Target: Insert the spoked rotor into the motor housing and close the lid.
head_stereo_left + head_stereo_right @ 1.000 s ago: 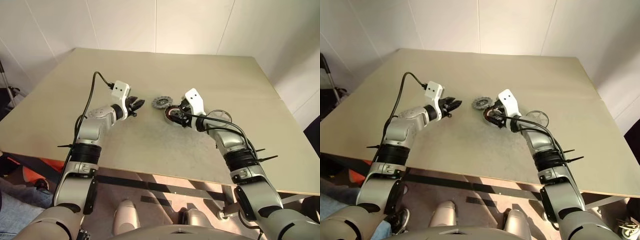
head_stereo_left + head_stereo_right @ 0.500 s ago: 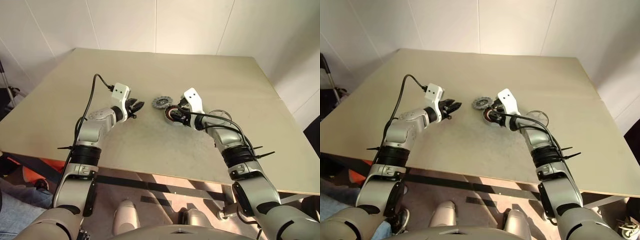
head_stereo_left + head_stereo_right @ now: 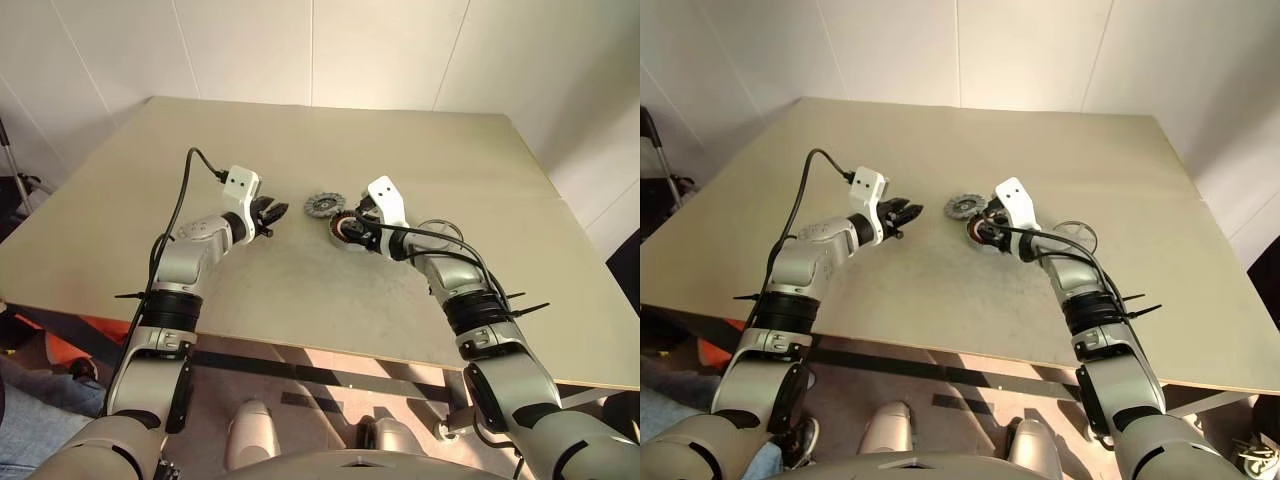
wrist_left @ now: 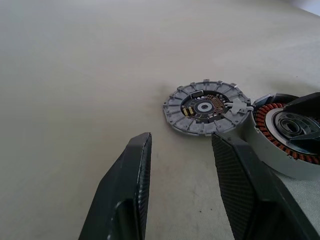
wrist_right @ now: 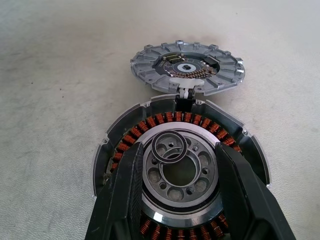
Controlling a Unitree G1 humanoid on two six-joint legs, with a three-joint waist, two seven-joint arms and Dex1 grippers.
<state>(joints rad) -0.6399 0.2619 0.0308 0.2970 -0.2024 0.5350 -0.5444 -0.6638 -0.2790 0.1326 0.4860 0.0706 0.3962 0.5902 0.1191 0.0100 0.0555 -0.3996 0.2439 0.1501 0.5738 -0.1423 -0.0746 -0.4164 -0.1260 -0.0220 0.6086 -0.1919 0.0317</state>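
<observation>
Copper-coiled round motor housing (image 5: 180, 170) beside notched grey lid

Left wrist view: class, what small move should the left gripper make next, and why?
Probably ease the left gripper forward to the grey notched disc. Its jaws stand open and empty, and the disc lies flat on the table just ahead, beside the motor housing, over which the right gripper sits.
</observation>
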